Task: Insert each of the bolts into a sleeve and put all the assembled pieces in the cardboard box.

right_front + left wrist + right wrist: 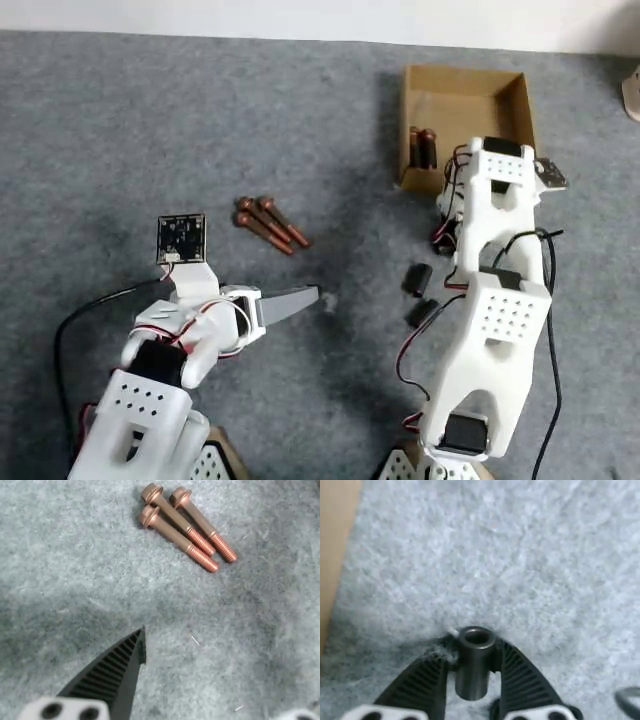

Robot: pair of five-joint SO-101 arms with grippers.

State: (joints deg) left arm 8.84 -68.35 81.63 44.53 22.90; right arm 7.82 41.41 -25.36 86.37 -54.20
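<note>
Three copper bolts (270, 222) (185, 527) lie side by side on the grey carpet. My left gripper (295, 300) (215, 680) is open a short way from their threaded ends, holding nothing; one ribbed finger (120, 672) points toward them. My right gripper (472, 680) is shut on a black sleeve (475, 662), whose open end faces the camera just above the carpet. Two more black sleeves (417, 278) (423, 312) lie beside the right arm (495, 250). The cardboard box (500, 85) at the back right holds assembled pieces (422, 147) in its near left corner.
The box wall (335, 545) runs close beside the held sleeve. Another dark sleeve (630, 700) lies on the carpet near the right gripper. Open carpet stretches between the two arms and across the back left.
</note>
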